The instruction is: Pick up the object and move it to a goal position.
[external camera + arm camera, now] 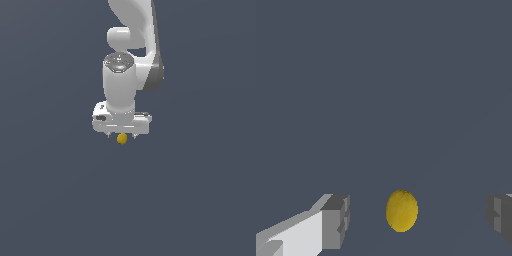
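Note:
The object is a small yellow-orange ball [121,139] just below the white gripper's body in the exterior view. In the wrist view the ball [402,210] lies between the two grey fingertips, with a clear gap on each side. One fingertip [336,221] shows with its white finger; the other [501,217] is cut by the frame edge. My gripper [121,136] [417,219] is open around the ball and does not touch it. The fingers are mostly hidden behind the hand in the exterior view.
The white arm [131,30] comes down from the top of the exterior view. Everything around is a plain dark grey-blue surface [60,190] with no other objects or edges in view.

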You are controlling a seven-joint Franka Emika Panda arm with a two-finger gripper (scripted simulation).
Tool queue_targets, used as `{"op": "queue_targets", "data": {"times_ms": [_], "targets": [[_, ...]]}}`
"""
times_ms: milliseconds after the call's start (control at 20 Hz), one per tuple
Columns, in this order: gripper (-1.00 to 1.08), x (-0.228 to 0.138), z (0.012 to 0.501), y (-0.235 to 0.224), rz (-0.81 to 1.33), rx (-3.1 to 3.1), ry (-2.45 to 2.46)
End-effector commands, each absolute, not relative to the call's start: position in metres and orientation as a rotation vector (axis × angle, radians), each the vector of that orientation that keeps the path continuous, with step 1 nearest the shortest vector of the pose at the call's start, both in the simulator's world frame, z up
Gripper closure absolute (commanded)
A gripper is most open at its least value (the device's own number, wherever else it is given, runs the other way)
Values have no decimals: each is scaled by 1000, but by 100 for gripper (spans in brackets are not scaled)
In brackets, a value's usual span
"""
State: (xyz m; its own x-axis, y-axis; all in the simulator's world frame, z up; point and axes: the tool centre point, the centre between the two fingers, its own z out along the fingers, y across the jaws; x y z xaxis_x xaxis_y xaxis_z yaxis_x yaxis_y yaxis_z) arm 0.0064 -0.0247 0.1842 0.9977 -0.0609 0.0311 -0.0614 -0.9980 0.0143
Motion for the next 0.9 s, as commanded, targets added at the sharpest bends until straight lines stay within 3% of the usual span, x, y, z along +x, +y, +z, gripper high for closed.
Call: {"op": "queue_targets", "data": {"times_ms": [0, 850], "targets": [[-92, 6, 184, -25, 48, 3124, -96], [-92, 1, 183, -28, 40, 3138, -57]]}}
